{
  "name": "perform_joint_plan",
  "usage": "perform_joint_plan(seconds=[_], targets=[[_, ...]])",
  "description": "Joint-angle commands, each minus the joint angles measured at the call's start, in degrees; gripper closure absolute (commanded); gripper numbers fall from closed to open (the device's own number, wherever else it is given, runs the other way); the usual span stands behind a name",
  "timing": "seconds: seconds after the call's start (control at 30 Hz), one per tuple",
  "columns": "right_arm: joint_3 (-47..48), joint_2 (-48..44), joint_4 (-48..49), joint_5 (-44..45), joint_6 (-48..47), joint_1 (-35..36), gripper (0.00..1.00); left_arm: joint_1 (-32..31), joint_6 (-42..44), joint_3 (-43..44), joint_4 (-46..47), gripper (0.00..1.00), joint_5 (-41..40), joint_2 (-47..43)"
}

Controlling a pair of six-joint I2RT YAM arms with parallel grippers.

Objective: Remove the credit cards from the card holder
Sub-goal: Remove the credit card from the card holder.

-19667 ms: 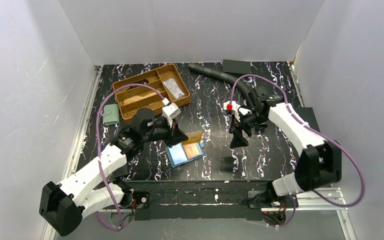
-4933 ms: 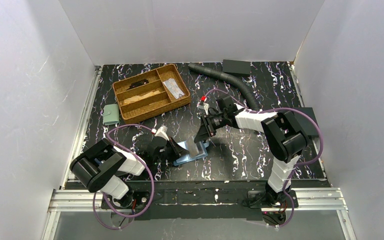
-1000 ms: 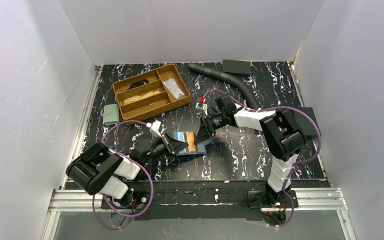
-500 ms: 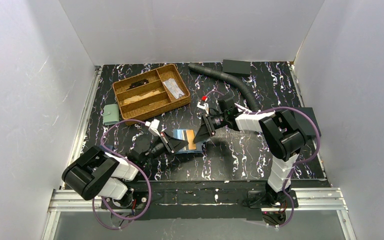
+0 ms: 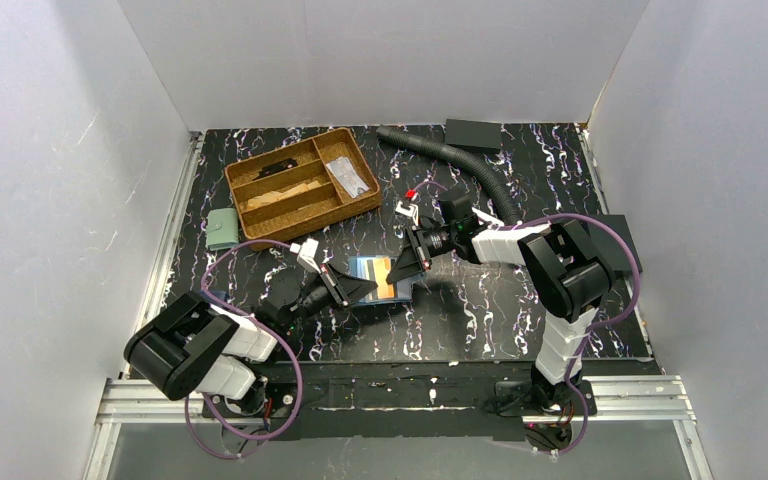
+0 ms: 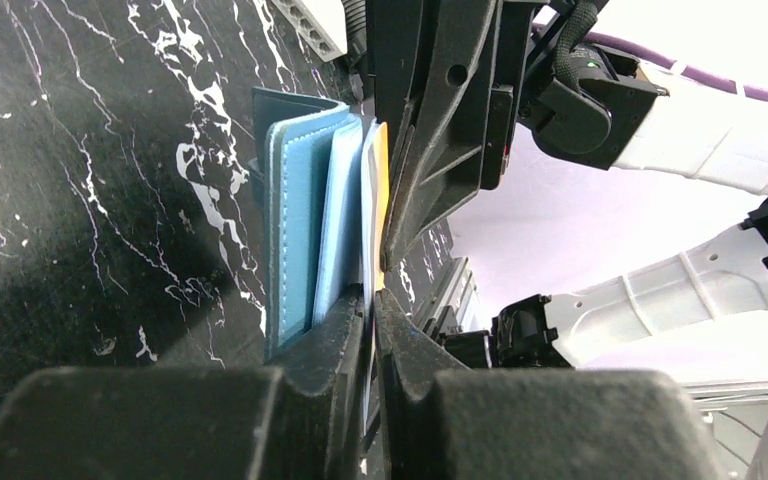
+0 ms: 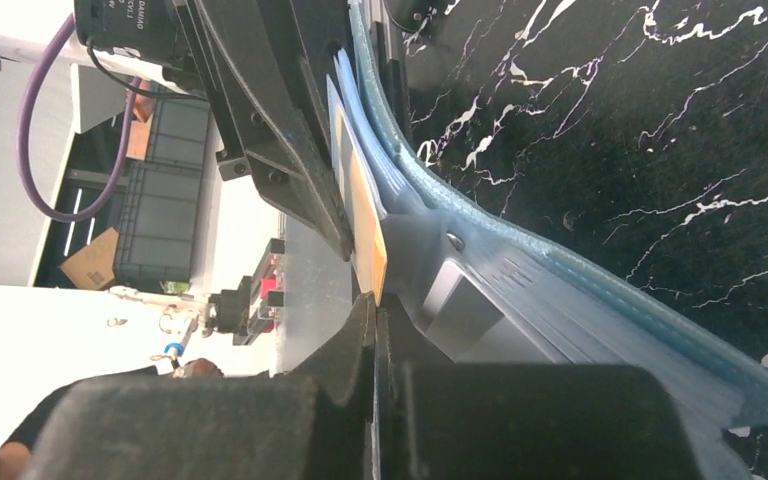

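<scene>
The teal-blue card holder (image 5: pixel 363 268) hangs open just above the table centre, held between both arms. My left gripper (image 5: pixel 353 287) is shut on its near-left edge; the left wrist view shows the jaws (image 6: pixel 371 305) pinching a thin leaf beside the blue covers (image 6: pixel 295 220). An orange and blue credit card (image 5: pixel 387 288) sits in the middle of the open holder. My right gripper (image 5: pixel 406 268) is shut on that card's edge, seen in the right wrist view (image 7: pixel 375 305) with the orange card (image 7: pixel 365 225) between the jaws and the pale inner slots (image 7: pixel 580 290) alongside. Edges of other cards are visible.
A brown compartment tray (image 5: pixel 250 176) stands at the back left, with a pale green pouch (image 5: pixel 223 229) left of it. A black ribbed hose (image 5: pixel 460 165) curves from the back centre toward the right arm. A flat black box (image 5: pixel 472 133) lies at the back edge.
My right gripper has closed from open onto the orange card's edge. The holder has shifted only slightly, but both arms have moved and turned.
</scene>
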Motion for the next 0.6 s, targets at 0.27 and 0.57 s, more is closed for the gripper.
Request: perform_joint_plan(seconds=[0.27, 0.57], targets=[[3.5, 2.1, -12.6, 2.6, -12.4, 0.0, 0.99, 0.0, -1.3, -2.1, 3.5, 0.8, -3.1, 1.9], [5.3, 5.2, -18.6, 4.7, -17.2, 0.0, 0.99, 1.3, -1.7, -3.8, 3.7, 0.87, -4.3, 5.2]])
